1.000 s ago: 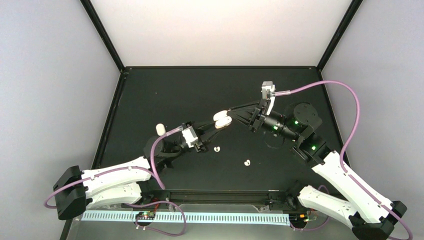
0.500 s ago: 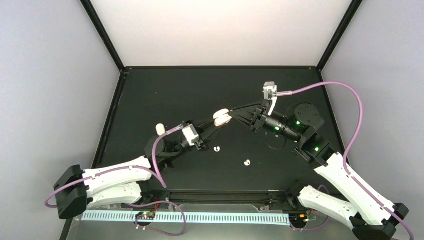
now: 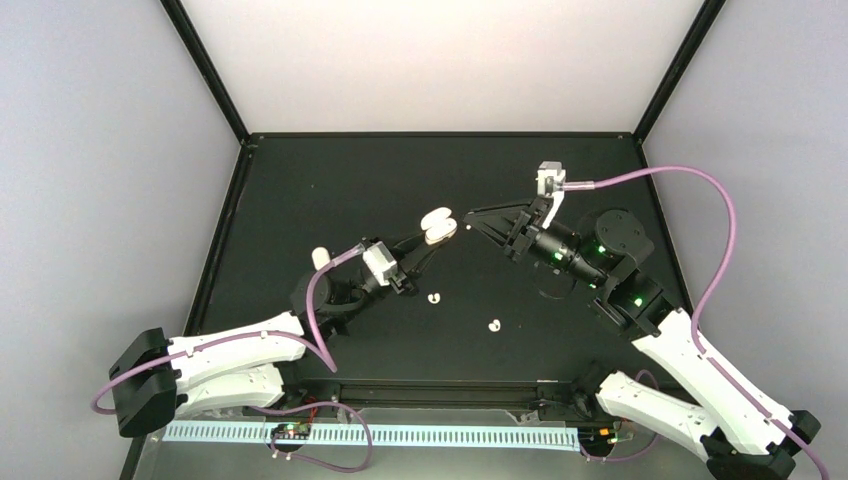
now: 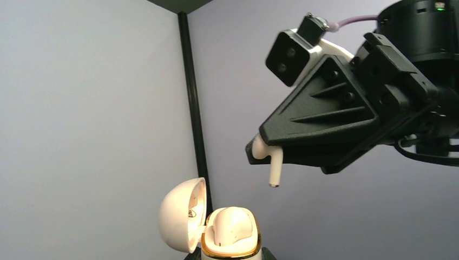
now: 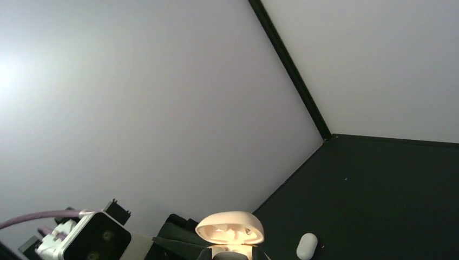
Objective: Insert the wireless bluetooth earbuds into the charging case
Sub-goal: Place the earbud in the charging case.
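My left gripper (image 3: 431, 240) is shut on the cream, gold-rimmed charging case (image 3: 437, 225), held up off the table with its lid open (image 4: 183, 215). A rounded cream lump sits in the case's base (image 4: 231, 227). My right gripper (image 3: 471, 213) is shut on a slim stemmed earbud (image 4: 274, 167), its stem pointing down. The earbud hangs above and a little right of the case, apart from it. Two small white earbuds (image 3: 433, 297) (image 3: 493, 325) lie on the black table. In the right wrist view the open case (image 5: 230, 227) faces the camera.
A second, closed white pill-shaped case (image 3: 320, 258) (image 5: 307, 246) lies on the black table (image 3: 330, 190) just behind the left arm. Grey walls with black corner posts close in the table. A purple cable loops off each wrist.
The right gripper has drawn back to the right from the case, opening a gap. The left gripper has carried the case slightly farther from the arm bases.
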